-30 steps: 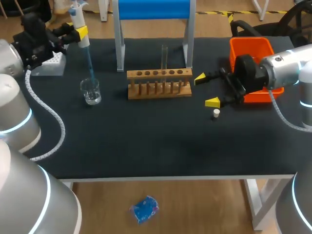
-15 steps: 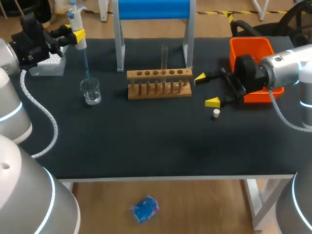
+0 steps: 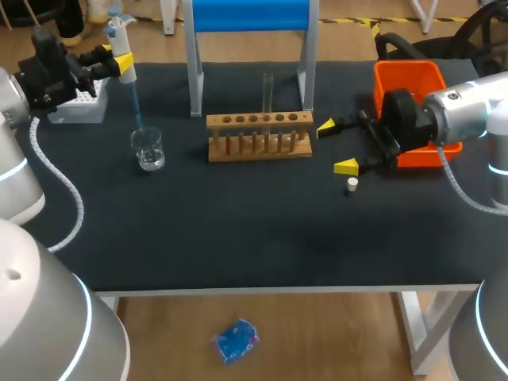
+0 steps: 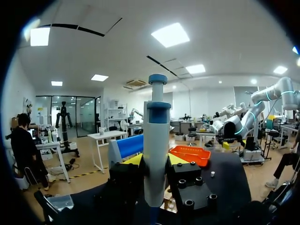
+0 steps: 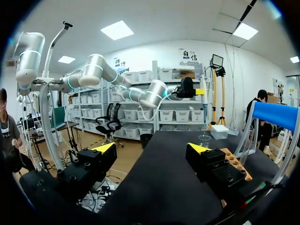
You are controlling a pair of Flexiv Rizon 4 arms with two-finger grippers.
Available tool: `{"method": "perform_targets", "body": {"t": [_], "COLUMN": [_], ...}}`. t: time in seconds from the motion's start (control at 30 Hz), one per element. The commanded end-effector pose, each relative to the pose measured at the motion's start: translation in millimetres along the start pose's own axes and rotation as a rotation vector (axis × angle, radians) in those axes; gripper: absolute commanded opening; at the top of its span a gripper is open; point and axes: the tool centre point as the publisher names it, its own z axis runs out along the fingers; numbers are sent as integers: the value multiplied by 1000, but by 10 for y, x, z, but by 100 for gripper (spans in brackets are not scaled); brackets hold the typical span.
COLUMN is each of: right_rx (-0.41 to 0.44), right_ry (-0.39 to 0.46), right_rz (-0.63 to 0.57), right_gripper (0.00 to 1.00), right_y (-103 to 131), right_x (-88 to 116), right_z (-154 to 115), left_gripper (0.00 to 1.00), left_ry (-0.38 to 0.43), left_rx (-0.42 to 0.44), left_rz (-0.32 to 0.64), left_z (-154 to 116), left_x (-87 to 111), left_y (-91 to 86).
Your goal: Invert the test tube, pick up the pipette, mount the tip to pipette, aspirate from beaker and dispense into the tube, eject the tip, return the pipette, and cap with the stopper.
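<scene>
1. Surface: black-covered table (image 3: 254,238), seen from above in the head view.
2. Nearest item: small white cylindrical stopper (image 3: 352,185). It lies on the table and in the head view appears just beside the nearer yellow fingertip of the right claw (image 3: 336,146).
3. The right claw sits well above the table between the rack's end and the orange plastic bin (image 3: 409,83). Its fingers are spread wide with nothing between them, and the right wrist view (image 5: 152,149) shows the same.
4. Clear glass beaker (image 3: 148,148) stands on the left half of the table, apart from the rack.
5. Light wooden rack (image 3: 259,136) with a row of holes stands mid-table. A clear glass test tube (image 3: 267,94) stands upright in it; which end is up, I cannot tell.
6. Left claw (image 3: 123,63) is at the far left, clamped from both sides on the white-and-blue pipette (image 3: 119,36). The left wrist view (image 4: 155,161) shows the pipette (image 4: 156,131) upright between the fingers.
7. The long blue tip (image 3: 135,107) on the pipette points down toward the beaker. I cannot tell whether its end is inside the rim.
8. White tip box (image 3: 79,103) sits beside the left claw.
9. Farthest: blue-topped metal frame (image 3: 250,16), behind the rack.
</scene>
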Motion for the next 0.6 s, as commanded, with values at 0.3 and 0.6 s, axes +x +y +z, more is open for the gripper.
{"method": "perform_targets", "body": {"t": [0.3, 0.6], "right_rx": [1, 1], "right_ry": [2, 2], "right_rz": [0, 0], "right_gripper": [100, 100], "right_y": [3, 3], "right_x": [0, 0], "right_z": [-11, -11], "left_gripper": [0, 0], "left_ry": [19, 15], "left_rx": [-1, -3], "left_rz": [30, 14], "left_z": [90, 100], "left_x": [-101, -76], "left_y": [145, 250]}}
